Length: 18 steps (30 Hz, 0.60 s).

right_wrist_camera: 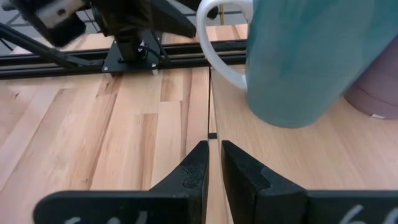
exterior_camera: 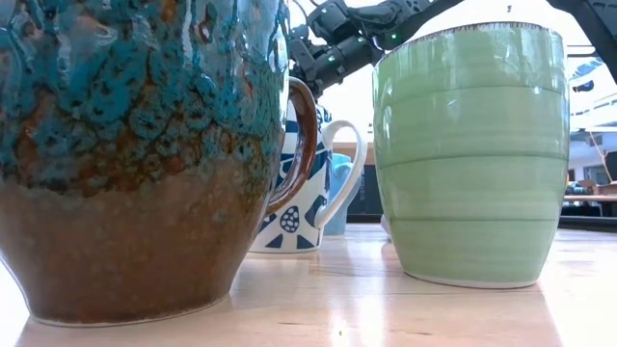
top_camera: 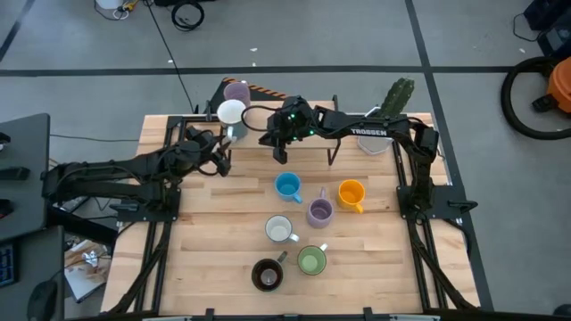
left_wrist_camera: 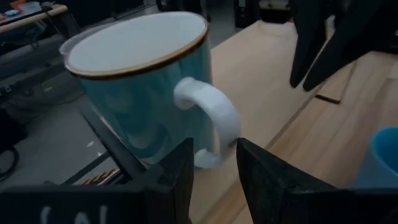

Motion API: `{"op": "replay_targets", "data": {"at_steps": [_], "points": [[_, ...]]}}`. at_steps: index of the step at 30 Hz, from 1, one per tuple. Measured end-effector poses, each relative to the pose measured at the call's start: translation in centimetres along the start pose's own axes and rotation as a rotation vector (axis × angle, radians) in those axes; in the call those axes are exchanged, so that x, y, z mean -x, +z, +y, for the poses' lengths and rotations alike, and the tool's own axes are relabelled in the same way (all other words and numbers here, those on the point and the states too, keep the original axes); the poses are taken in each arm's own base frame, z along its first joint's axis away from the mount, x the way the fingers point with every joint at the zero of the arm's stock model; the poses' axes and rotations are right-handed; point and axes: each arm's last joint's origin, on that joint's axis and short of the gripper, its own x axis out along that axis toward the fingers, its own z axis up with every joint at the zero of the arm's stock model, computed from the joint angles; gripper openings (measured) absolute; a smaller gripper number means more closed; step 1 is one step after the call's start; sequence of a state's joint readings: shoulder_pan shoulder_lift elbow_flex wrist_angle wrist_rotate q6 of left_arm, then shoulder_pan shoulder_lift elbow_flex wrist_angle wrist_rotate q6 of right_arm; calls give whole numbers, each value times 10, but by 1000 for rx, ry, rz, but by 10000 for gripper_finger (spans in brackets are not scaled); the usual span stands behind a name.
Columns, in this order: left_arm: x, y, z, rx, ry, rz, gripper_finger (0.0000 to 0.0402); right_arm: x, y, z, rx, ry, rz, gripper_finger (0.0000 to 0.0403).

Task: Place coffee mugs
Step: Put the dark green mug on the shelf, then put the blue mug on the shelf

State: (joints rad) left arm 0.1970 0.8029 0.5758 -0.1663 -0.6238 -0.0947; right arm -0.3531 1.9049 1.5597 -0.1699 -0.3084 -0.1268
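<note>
Matte black fingers of the left end effector (left_wrist_camera: 214, 177) stand slightly apart just short of the smooth, looped white handle of a glossy pale-teal mug with a white interior (left_wrist_camera: 146, 87), which sits on the left end of the raised wooden shelf at the worktop's (top_camera: 214, 259) far side beside a lilac mug (top_camera: 236, 91). Close by over the pale wood planks, the right end effector (right_wrist_camera: 213, 163) hangs with its fingers pressed nearly together, holding nothing. Farther out stand the blue (top_camera: 287, 185), orange (top_camera: 351, 193), lilac (top_camera: 319, 212), white (top_camera: 278, 229), ribbed green (top_camera: 311, 260) and speckled brown-glazed (top_camera: 267, 275) mugs.

Green mug (exterior_camera: 469, 154) — brown mug (exterior_camera: 135, 154), teal-speckled glaze.
</note>
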Motion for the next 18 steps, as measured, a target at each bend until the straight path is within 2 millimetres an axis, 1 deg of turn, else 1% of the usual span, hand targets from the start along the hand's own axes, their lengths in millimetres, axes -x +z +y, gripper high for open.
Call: {"op": "replay_targets", "data": {"at_steps": [2,5,9,12,14,18], "points": [[3,1,0,9,-45,-2,128,1,-1,0,-2,2,16,49],[8,2,-1,29,-128,-16,128,7,0,0,-4,-4,29,49],[17,1,-1,13,-172,-11,128,24,5,-1,-1,-32,63,49],[27,0,-5,0,-222,-26,128,35,8,2,-4,-69,87,49],[31,-3,-9,-7,-242,-52,128,36,10,10,9,-64,99,49],[34,-22,-21,-41,-281,-69,128,30,9,32,52,-12,131,49]]}}
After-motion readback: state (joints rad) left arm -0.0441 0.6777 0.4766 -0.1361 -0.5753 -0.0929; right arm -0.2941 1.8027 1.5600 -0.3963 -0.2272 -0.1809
